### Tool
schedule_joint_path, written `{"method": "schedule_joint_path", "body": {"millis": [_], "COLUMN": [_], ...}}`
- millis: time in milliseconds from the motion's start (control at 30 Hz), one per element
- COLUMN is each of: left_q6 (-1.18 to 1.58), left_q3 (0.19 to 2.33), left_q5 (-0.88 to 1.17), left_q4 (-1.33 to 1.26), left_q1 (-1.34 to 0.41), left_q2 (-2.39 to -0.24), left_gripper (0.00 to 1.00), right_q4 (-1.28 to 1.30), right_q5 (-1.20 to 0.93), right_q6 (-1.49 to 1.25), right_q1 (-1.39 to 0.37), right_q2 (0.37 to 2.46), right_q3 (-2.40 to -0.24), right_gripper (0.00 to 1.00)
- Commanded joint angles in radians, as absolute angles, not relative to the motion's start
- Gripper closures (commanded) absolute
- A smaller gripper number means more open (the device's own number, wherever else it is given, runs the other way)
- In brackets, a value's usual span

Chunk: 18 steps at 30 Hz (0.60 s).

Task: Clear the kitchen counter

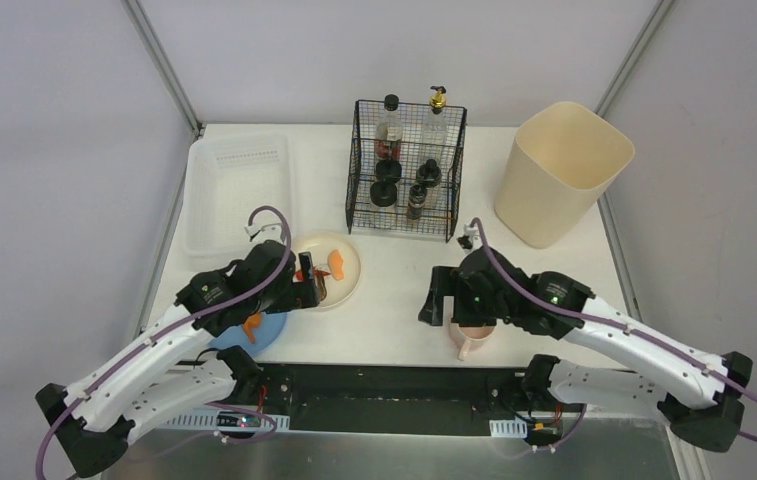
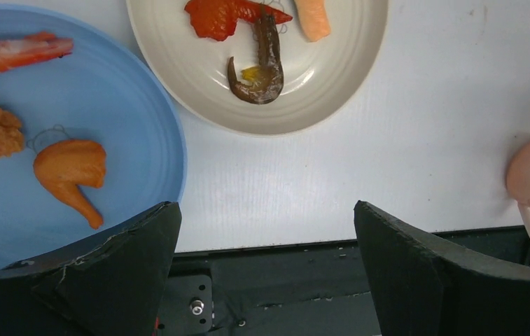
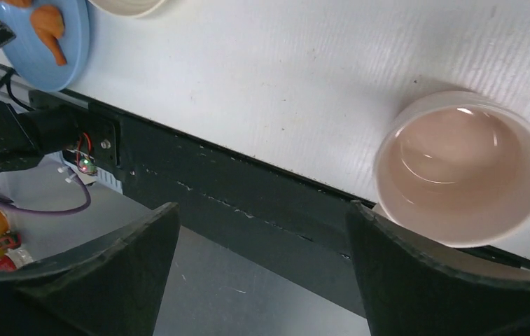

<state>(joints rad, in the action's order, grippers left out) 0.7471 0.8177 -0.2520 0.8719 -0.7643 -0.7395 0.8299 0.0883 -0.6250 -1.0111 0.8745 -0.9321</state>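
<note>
The white kitchen counter (image 1: 394,300) holds a cream plate (image 1: 346,285) with toy food, a blue plate (image 1: 272,332) with toy food at the near edge, and a pink mug (image 1: 474,338) near the front edge. My left gripper (image 1: 304,285) is open and empty, hovering between the two plates. In the left wrist view (image 2: 265,210) its fingers frame bare counter, with the blue plate (image 2: 122,91) to the left and the cream plate (image 2: 199,84) above. My right gripper (image 1: 439,300) is open and empty just left of the mug (image 3: 465,168).
A black wire basket (image 1: 406,170) with several bottles stands at the back middle. A tall cream bin (image 1: 559,175) stands at the back right. A translucent white tray (image 1: 239,190) lies at the back left. The counter's front edge (image 2: 283,245) drops to a black rail.
</note>
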Motion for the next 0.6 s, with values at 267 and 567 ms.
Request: {"method": "schedule_joint_path", "body": {"millis": [267, 567], "left_q6": [0.906, 1.026], "left_q3": [0.759, 0.656], "left_q5": [-0.151, -0.061], "left_q4": [0.792, 0.727], "left_q1": [-0.598, -0.504], "left_q2": [-0.857, -0.799], "left_gripper": [0.11, 0.17], "right_q4": [0.617, 0.446], "right_q5": [0.251, 0.290], "right_q6": [-0.753, -0.823], "right_q1": [-1.111, -1.112], "right_q2": [1.094, 1.267], "right_q3": [-0.986, -0.993], "right_gripper": [0.12, 0.18]}}
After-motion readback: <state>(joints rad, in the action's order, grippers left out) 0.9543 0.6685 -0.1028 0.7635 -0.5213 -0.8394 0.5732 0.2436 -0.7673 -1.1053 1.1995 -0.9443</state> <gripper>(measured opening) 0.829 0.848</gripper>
